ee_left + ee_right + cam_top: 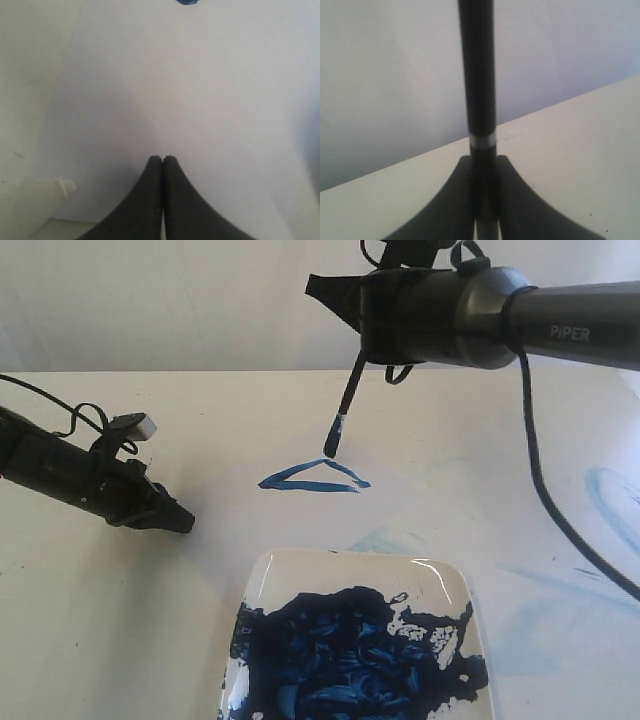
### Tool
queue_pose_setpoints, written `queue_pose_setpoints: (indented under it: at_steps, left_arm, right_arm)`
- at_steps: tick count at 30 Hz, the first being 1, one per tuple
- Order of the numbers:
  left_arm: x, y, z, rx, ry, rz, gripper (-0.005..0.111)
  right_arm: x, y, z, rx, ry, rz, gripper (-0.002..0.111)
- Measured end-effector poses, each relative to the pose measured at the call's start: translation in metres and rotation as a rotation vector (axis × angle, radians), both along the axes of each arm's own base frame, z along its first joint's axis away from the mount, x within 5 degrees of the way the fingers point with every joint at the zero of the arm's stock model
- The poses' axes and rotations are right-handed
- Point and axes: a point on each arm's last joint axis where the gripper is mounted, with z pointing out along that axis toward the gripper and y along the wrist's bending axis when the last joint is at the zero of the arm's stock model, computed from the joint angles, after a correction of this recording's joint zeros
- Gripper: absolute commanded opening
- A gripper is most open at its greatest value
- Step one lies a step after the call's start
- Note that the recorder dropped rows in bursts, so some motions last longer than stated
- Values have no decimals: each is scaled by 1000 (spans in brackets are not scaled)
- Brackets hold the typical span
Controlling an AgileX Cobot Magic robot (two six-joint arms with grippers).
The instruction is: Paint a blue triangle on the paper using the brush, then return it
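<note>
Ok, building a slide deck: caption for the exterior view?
Right gripper holds the brush tip-down at the blue triangle's top corner on the paper, behind a paint-smeared plate.

Plate (300, 570), near end off the exterior view's lower edge; brush (477, 75), bristles outside right wrist view.

The word "PiPER" (570, 333), printed in pale letters with a small "i" among capitals, runs along the dark grey tube of the right arm (600, 302), which reaches in from the right edge of the scene above the far side of the bench (110, 630). The lettering reads left to right along the tube's lower flank in the exterior view, and it is the only legible writing in any of the three views
</note>
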Motion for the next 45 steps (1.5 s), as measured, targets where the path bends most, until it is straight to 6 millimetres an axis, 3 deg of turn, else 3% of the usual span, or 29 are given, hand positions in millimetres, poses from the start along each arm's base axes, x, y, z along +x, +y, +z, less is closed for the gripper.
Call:
queue_pose_setpoints:
  at_steps: [18,34,45]
  left_arm:
    - [0,0,0,0,0,0,0]
    - [0,0,0,0,0,0,0]
    - [0,0,0,0,0,0,0]
  right_arm:
    - [4,2,-16,1,16,-28,0]
    - [2,-4,-11,-67,11,-58,0]
    - [-7,4,-8,-119,1,-54,0]
